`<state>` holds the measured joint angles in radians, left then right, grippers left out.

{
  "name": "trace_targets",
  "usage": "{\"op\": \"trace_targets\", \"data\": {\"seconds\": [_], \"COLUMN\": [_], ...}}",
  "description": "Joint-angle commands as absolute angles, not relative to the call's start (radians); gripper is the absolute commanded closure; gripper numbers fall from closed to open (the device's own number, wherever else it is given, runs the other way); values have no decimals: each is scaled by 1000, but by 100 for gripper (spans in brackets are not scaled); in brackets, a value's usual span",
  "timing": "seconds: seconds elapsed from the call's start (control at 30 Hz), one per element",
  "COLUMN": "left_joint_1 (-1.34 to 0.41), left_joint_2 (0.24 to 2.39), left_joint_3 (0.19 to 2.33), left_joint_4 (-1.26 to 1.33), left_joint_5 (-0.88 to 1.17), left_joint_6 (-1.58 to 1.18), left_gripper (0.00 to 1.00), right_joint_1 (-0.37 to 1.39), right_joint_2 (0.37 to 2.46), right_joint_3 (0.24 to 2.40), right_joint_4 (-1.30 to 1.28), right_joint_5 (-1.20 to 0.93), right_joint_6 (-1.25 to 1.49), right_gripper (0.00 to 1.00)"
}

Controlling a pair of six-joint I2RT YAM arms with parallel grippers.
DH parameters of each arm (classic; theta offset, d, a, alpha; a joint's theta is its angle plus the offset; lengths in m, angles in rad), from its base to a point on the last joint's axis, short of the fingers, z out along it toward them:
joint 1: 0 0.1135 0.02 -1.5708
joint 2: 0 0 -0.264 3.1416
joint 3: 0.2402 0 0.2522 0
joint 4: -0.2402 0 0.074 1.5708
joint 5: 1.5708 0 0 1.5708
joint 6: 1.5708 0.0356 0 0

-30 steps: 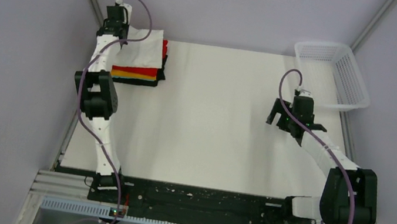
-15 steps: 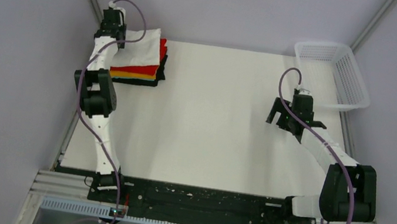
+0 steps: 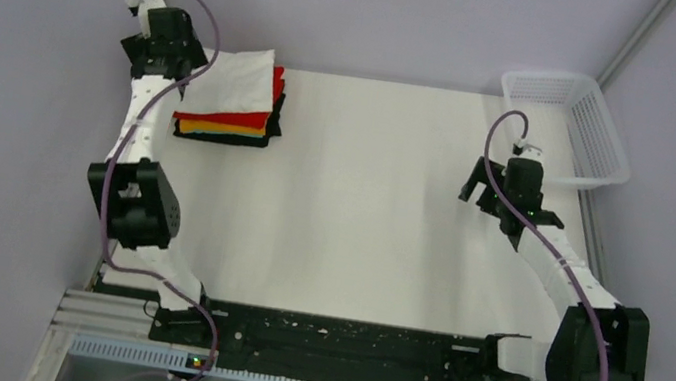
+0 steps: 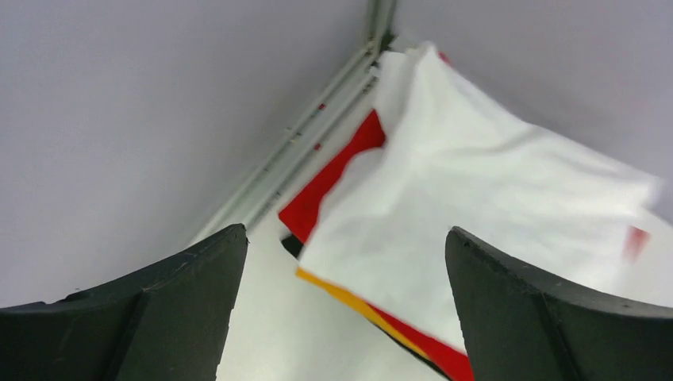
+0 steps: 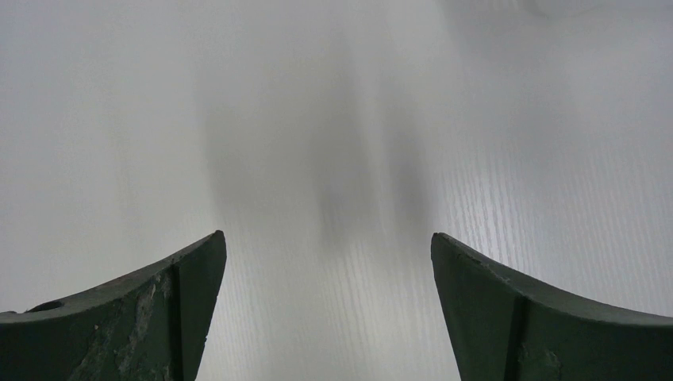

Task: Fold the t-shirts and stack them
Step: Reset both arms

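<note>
White tabletop (image 3: 362, 204), lilac walls (image 3: 14, 102) around, bears stacked t-shirts (image 3: 237, 95) far left.

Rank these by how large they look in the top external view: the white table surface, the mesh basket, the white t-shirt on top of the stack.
1. white table surface, by far the largest
2. mesh basket
3. white t-shirt, somewhat smaller than the basket

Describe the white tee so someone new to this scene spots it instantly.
At the far-left corner of the white table sits a pile of folded t-shirts. The white t-shirt is its top layer, slightly wrinkled. Every layer beneath it is coloured: red, orange-yellow, black.
</note>
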<state>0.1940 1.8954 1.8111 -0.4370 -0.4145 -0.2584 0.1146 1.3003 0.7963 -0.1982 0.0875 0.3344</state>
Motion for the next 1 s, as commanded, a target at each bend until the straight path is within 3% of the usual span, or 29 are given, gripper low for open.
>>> {"op": "trace_targets", "data": {"seconds": [0.0, 0.23, 0.4, 0.53, 0.97], "left_joint_1": [100, -197, -232, -244, -245], "left_joint_2": [1598, 1305, 1122, 978, 921], "left_joint_3": [1579, 1090, 835, 668, 652], "left_joint_4": [-318, -242, -214, -195, -246], "left_joint_5": [-319, -363, -175, -213, -298], "left_joint_6": [-405, -513, -664, -721, -683], "left_gripper": [1, 1, 1, 1, 1], "right_joint_1": [105, 106, 105, 106, 106], "right_joint_2": [1180, 1070, 1047, 1043, 1009], "right_joint_3": [756, 660, 606, 599, 596], "right_joint_4": [-110, -67, -23, -29, -50], "right_joint_5": [157, 196, 207, 240, 247], "right_joint_6": [364, 384, 411, 433, 454], "right_gripper": [1, 1, 1, 1, 1]}}
